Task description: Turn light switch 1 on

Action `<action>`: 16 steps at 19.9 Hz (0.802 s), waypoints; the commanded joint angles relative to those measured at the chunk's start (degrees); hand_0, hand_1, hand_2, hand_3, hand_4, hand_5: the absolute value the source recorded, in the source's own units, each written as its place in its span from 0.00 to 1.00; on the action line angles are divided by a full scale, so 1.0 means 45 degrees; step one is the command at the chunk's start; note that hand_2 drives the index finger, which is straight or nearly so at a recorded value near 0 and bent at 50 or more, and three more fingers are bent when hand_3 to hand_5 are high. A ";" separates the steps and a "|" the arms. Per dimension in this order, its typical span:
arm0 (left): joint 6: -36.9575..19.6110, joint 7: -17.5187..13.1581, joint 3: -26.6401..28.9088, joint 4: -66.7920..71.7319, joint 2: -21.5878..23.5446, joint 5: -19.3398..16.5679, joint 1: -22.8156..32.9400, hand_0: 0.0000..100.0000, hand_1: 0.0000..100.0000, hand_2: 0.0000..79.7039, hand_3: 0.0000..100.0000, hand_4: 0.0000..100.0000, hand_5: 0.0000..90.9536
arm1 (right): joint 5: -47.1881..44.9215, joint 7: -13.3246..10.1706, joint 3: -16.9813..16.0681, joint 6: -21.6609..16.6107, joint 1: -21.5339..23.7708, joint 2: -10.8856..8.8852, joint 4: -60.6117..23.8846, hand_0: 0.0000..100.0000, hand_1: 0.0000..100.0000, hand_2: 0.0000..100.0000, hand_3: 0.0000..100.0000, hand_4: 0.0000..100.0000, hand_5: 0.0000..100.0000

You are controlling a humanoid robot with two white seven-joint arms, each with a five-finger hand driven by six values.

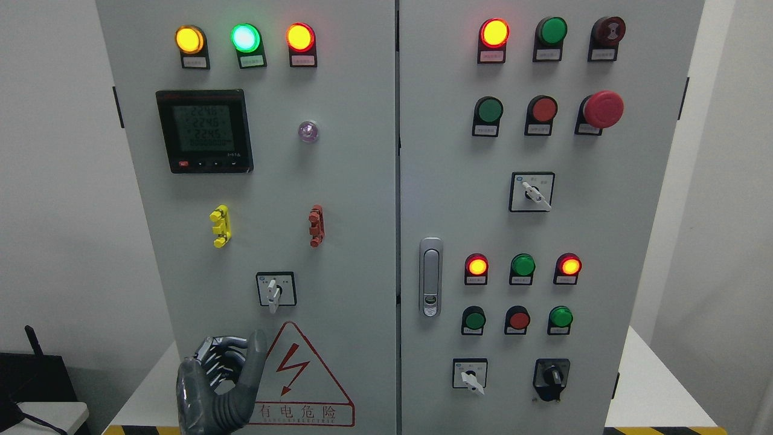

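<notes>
Rotary switch (275, 290) on cabinet's left door (266, 181), at 1 o'clock from left hand (220, 386), fingers (256, 356) curled, holding nothing; advise rising, pinching the lever squarely, then turning.

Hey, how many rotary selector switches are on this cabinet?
4. One on the left door, just above the robot's left hand; three on the right door: mid-panel, bottom white-knobbed, bottom black-knobbed. None looks hidden.
</notes>
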 commanded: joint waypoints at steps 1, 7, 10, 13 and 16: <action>0.0687 0.0295 -0.0734 -0.0008 -0.0306 -0.0533 -0.0227 0.02 0.42 0.73 0.85 0.86 0.84 | -0.0234 -0.0008 0.0000 0.0010 -0.0001 0.0000 0.0000 0.12 0.39 0.00 0.00 0.00 0.00; 0.1648 0.0724 -0.0715 0.0030 -0.0403 -0.0944 -0.0637 0.03 0.43 0.73 0.85 0.86 0.83 | -0.0234 -0.0008 0.0000 0.0010 -0.0001 0.0000 0.0000 0.12 0.39 0.00 0.00 0.00 0.00; 0.1687 0.1134 -0.0715 0.0166 -0.0423 -0.0963 -0.0754 0.04 0.46 0.73 0.84 0.86 0.83 | -0.0234 -0.0008 0.0000 0.0010 -0.0001 0.0000 0.0000 0.12 0.39 0.00 0.00 0.00 0.00; 0.1707 0.1291 -0.0715 0.0245 -0.0423 -0.0944 -0.0774 0.05 0.46 0.72 0.82 0.85 0.82 | -0.0215 -0.0008 0.0000 0.0010 0.0018 0.0000 0.0000 0.12 0.39 0.00 0.00 0.00 0.00; 0.1726 0.1467 -0.0715 0.0440 -0.0462 -0.0905 -0.1008 0.06 0.47 0.71 0.81 0.85 0.82 | -0.0215 -0.0008 0.0000 0.0010 -0.0001 0.0000 0.0000 0.12 0.39 0.00 0.00 0.00 0.00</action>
